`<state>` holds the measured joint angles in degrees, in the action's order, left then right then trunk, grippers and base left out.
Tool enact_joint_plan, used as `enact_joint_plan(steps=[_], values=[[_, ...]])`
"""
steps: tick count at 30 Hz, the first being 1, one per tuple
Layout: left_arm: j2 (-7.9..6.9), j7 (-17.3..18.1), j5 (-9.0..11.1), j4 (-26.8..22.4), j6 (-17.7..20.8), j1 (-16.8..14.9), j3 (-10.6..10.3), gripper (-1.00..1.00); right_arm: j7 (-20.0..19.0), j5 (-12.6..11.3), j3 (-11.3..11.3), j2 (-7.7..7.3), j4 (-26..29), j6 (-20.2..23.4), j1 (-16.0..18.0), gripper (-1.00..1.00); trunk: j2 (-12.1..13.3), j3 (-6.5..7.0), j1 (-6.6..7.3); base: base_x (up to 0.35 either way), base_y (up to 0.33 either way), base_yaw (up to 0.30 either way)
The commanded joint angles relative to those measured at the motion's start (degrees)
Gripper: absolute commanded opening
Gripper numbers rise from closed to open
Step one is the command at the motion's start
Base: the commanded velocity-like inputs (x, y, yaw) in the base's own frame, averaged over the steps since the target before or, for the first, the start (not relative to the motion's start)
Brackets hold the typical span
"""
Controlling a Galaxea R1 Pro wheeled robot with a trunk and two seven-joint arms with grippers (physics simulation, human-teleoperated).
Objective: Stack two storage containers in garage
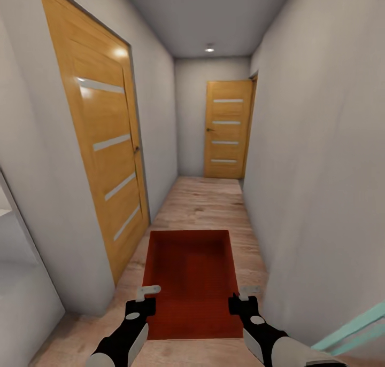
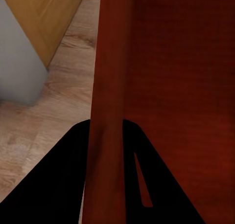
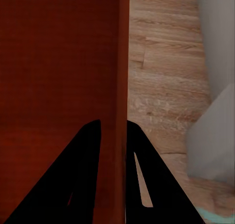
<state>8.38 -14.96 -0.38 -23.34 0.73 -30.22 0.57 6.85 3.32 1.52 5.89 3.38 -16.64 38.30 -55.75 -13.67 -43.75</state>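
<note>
Both arms reach forward and slightly inward from the lower edge of the head view, forearms roughly parallel, wrists level, carrying a red-orange storage container (image 1: 190,281) between them above the wood plank floor (image 1: 206,204) of a narrow corridor. The left hand (image 1: 145,298) sits at the container's left wall near the corner closest to the robot, and the right hand (image 1: 243,296) sits at the matching spot on the right wall — each one pinched closed on the thin wall, one finger inside the box and one outside. The left wrist view confirms this: the two black fingers (image 2: 58,185) straddle the upright red wall (image 2: 105,111), which runs straight away from the camera, with the box's inner face to one side and the plank floor to the other. The right wrist view shows the same grip mirrored, dark fingers (image 3: 147,180) on either side of the wall edge (image 3: 122,87). The container is lidless, held about level, its long axis pointing down the corridor, its far end towards an open wooden door (image 1: 227,129) with four pale horizontal strips at the corridor's end. A second, similar door (image 1: 104,142) lies in the grey wall on the left — the container hangs just past its near edge. A pale teal rail (image 1: 355,324) crosses the lower right corner of the head view.
</note>
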Motion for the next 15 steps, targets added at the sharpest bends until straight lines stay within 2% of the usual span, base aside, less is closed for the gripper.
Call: enact_joint_plan(steps=[1,7,15], values=[[-0.47,-0.5,-0.8,-2.4,0.1,-0.1,2.2,-1.00,0.4,-0.1,-1.1,-0.09,-0.1,-0.2,0.0,-1.00,0.0,-0.08,-0.04,0.321,0.122,0.000],[-0.47,-0.5,-0.8,-2.4,0.2,-0.1,2.2,-1.00,0.5,0.0,-1.1,-0.01,-0.1,-0.2,0.0,-1.00,0.0,-0.08,-0.04,0.321,0.106,-0.044],[-0.47,-0.5,-0.8,-2.4,0.1,-0.1,2.2,-1.00,0.4,0.0,-1.1,0.00,-0.1,-0.1,0.0,-1.00,0.0,-0.08,-0.04,0.321,0.100,-0.244]])
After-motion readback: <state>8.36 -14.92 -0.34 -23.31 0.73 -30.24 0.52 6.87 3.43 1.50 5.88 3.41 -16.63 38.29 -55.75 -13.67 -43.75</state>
